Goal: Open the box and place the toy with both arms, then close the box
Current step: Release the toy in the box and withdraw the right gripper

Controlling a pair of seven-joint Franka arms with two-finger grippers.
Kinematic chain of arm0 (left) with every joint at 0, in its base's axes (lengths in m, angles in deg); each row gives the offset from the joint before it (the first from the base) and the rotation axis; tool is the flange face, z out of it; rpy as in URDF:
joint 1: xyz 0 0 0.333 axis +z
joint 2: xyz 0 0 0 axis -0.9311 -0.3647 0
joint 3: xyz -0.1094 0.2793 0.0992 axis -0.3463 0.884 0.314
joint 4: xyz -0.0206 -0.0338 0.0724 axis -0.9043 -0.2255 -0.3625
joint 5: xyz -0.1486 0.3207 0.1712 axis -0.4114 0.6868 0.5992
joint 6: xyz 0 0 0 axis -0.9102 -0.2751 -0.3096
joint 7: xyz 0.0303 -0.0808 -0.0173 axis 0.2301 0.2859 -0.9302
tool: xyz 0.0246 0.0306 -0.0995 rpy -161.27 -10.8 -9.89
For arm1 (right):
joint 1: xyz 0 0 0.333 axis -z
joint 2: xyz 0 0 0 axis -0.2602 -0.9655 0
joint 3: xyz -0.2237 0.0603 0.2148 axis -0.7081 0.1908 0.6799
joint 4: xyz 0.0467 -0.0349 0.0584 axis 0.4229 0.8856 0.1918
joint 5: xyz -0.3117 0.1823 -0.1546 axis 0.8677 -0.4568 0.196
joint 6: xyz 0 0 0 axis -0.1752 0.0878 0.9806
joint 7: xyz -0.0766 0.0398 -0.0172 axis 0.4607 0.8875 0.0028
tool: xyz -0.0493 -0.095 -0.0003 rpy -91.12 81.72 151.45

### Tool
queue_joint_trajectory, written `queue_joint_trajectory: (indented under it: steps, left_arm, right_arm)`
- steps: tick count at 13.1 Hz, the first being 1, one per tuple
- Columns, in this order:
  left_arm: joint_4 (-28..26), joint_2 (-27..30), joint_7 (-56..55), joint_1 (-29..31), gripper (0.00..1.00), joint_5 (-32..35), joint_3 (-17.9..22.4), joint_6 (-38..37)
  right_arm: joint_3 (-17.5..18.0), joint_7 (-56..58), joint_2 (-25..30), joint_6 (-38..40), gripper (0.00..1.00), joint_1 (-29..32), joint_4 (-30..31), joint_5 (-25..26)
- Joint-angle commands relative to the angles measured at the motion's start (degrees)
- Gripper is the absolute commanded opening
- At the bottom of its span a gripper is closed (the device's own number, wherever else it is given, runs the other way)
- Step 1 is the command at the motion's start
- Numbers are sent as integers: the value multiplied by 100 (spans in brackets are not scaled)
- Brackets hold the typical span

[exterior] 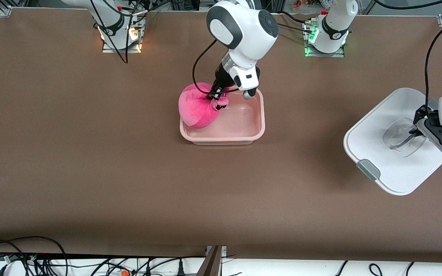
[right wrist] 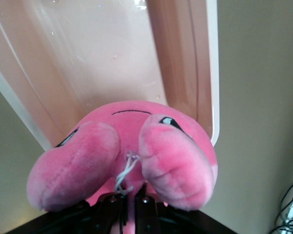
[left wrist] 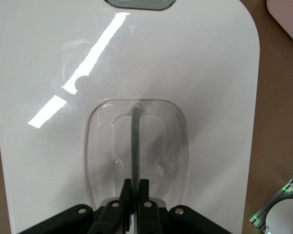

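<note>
Judging by how things lay, we had the box open and the toy about to go in, so the task stood near its midpoint. The box sat at the table's middle, its pink interior bare apart from where the toy overlapped one end.

Our right gripper was closed tight on the toy, pinching it by a small thread or tag between the two plush ears, as the right wrist view showed. The toy hung over the box's end toward the right arm's side, partly over the rim; we could not tell whether it touched the floor of the box yet.

The lid was held up well above the table, well apart from the box, toward the left arm's end and nearer to the front camera than the box. Our left gripper was shut on the lid's clear handle, its fingers clamped narrow on the thin central bar. One grey clip showed on the lid's near edge.

Opening was done, we judged. Left to do: lower the toy fully inside, let it go, clear the right arm away, then carry the lid across, seat it squarely on the rim and press it shut.
</note>
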Motion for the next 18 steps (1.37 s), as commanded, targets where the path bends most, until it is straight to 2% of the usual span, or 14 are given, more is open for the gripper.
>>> queue_joint_trajectory:
  steps: [1, 3, 9, 13, 14, 15, 18]
  left_arm:
    - [77, 23, 114, 30, 0, -119, -12, -97]
    - [77, 32, 114, 30, 0, -119, -12, -106]
    - [77, 23, 114, 30, 0, -119, -12, -106]
    - [68, 23, 114, 30, 0, -119, -12, -106]
    - [68, 23, 114, 30, 0, -119, -12, -106]
    - [68, 23, 114, 30, 0, -119, -12, -106]
    - [68, 23, 114, 30, 0, -119, -12, -114]
  right_arm:
    - [-55, 222, -162, 54, 0, -113, -254, 136]
    - [-55, 231, -390, -121, 0, -148, -254, 319]
    - [-73, -23, -856, -508, 0, -157, -245, 347]
    - [-82, -243, -1339, -1236, 0, -157, -245, 558]
    - [-99, -305, -1401, -1447, 53, -157, -245, 566]
    - [-143, -366, -1436, -1589, 100, -157, -245, 566]
    - [-152, -1103, -1297, -1468, 100, -288, -254, 497]
